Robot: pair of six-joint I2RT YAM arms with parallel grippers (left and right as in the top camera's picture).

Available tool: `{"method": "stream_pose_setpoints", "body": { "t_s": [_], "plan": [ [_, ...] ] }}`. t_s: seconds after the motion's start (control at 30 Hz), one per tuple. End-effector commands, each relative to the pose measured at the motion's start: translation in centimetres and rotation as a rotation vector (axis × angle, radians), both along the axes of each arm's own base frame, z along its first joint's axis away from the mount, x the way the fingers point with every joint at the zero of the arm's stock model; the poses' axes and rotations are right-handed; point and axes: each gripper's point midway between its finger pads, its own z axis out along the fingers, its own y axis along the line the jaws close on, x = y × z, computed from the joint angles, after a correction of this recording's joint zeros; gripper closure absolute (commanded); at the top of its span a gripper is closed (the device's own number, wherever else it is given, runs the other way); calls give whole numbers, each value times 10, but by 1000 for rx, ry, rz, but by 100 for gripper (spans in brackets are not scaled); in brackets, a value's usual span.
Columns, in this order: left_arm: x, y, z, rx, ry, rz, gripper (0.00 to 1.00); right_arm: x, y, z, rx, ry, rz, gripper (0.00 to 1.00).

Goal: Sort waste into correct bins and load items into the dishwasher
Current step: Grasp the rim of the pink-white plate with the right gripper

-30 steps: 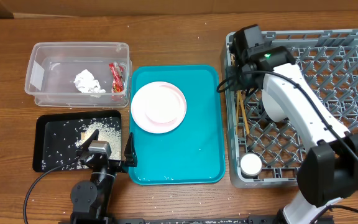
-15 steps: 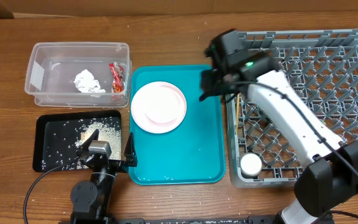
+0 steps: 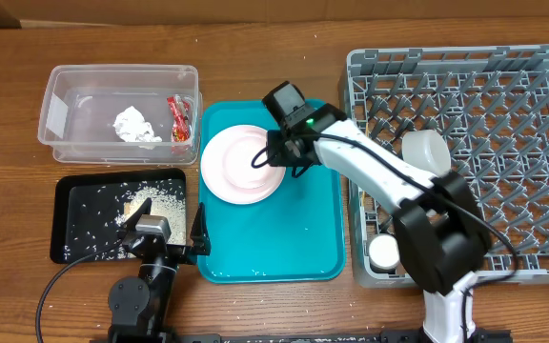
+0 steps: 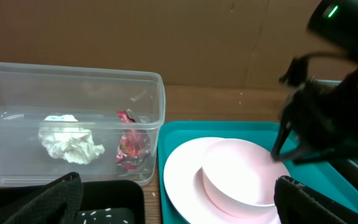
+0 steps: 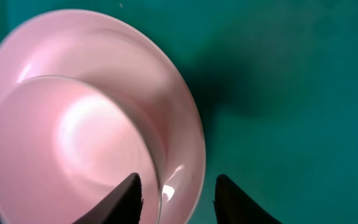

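The round white-pink plate [image 3: 236, 167] [image 5: 73, 118] [image 4: 229, 177] lies on the teal serving tray [image 3: 284, 238]. My right gripper [image 3: 273, 159] [image 5: 179, 199] hangs low over the plate's right edge. It is open, one finger over the plate and one over the tray, with the rim between them. My left gripper [image 3: 167, 227] [image 4: 185, 208] stands wide open and holds nothing, between the black tray [image 3: 84, 205] and the teal tray. The clear tub [image 3: 65, 110] [image 4: 17, 87] holds the tissue wad [image 3: 133, 124] [image 4: 70, 142] and the red wrapper [image 3: 179, 116] [image 4: 129, 142].
The grey dish rack [image 3: 503, 86] fills the right side, with the pale bowl [image 3: 425, 148] on its pegs and the white cup [image 3: 385, 251] in its near left corner. Rice grains and scraps [image 3: 141, 205] lie in the black tray. My right arm [image 3: 370, 167] spans the rack's left edge.
My right arm has swung left from the dish rack's left edge, across the teal tray, down to the plate's right rim. The bowl in the rack is uncovered. The left arm is unmoved.
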Motion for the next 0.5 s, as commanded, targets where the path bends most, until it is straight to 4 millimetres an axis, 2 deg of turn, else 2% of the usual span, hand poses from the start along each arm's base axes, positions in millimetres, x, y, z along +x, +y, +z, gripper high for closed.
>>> {"method": "stream_pose_setpoints", "body": {
  "t_s": [0.0,0.07,0.13,0.2,0.3,0.47],
  "plan": [
    [0,-2,0,3,-8,-12,0,-4,4,-21,22,61,-23,73],
    [0,-2,0,3,-8,-12,0,-4,3,-22,19,63,-24,89],
    [0,-2,0,3,-8,-12,0,-3,4,-19,24,57,-24,96],
    [0,-2,0,3,-8,-12,0,-2,2,-14,24,49,-29,96],
    [0,-2,0,3,-8,-12,0,6,-10,6,-2,6,-58,96],
    [0,-2,0,3,-8,-12,0,20,-45,67,-92,-157,-136,96]
  ]
}}
